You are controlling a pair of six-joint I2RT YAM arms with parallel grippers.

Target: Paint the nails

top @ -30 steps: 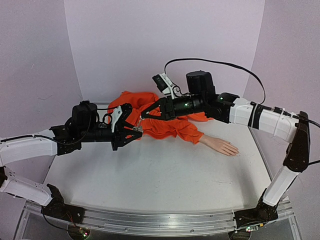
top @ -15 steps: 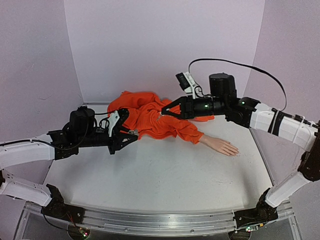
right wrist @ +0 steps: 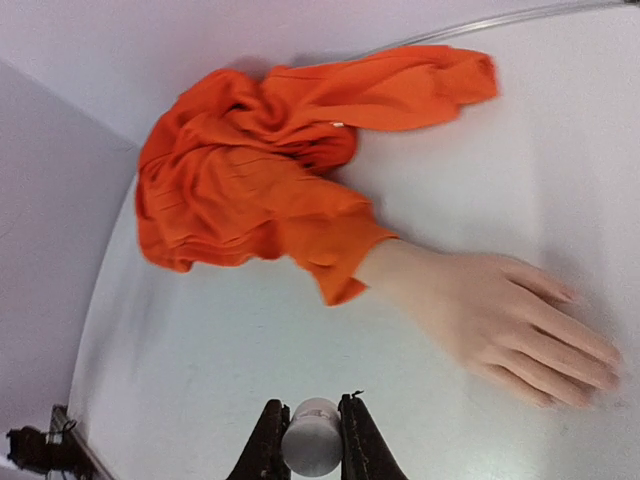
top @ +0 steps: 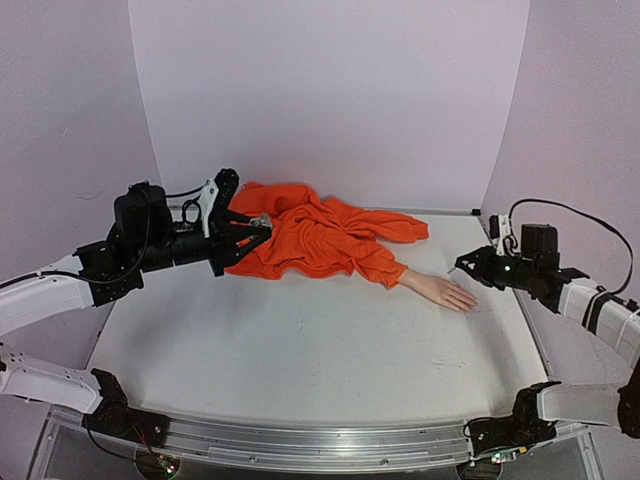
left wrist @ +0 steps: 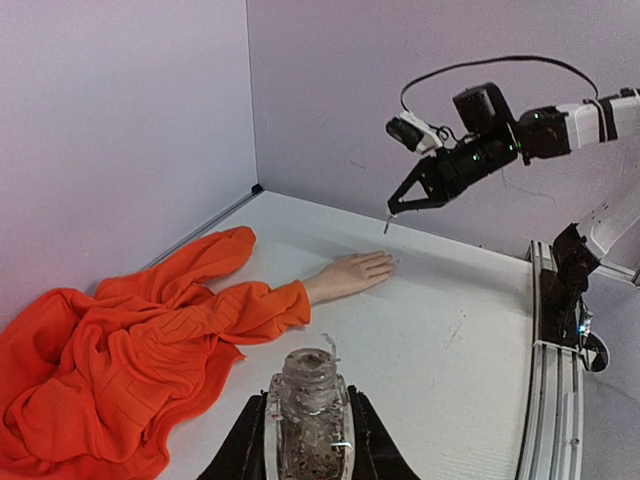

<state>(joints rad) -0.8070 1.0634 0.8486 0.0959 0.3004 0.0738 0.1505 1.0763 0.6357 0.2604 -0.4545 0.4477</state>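
**Top view.** The right claw [top: 463, 264] has swung away from the orange sleeve [top: 330, 240], where it was up against the left claw [top: 252, 232] a second ago. It now hangs just off the fingertips of the model hand [top: 440, 291]. The left claw has drawn back to the far side of the sleeve from the model hand. I read this as the brush being out of the bottle and the first stroke being next. The model hand lies flat on the surface [top: 300, 350]. Its long axis runs from the cuff toward the right arm, so the nails [top: 470, 303] face the right claw.

**Left wrist view.** The left claw [left wrist: 308, 402] is clamped on a small clear bottle [left wrist: 306, 375] with its mouth open. Beyond the model hand [left wrist: 350, 275], the right claw [left wrist: 405, 200] hovers above the fingertips. A thin stem [left wrist: 387, 222], likely the brush, hangs from it.

**Right wrist view.** The right claw [right wrist: 312, 425] is closed on a white cap [right wrist: 312, 452]. The model hand [right wrist: 490, 310] lies palm down with its fingers pointing away from the sleeve. The nails [right wrist: 610, 352] look bare, though they are too small to be sure.
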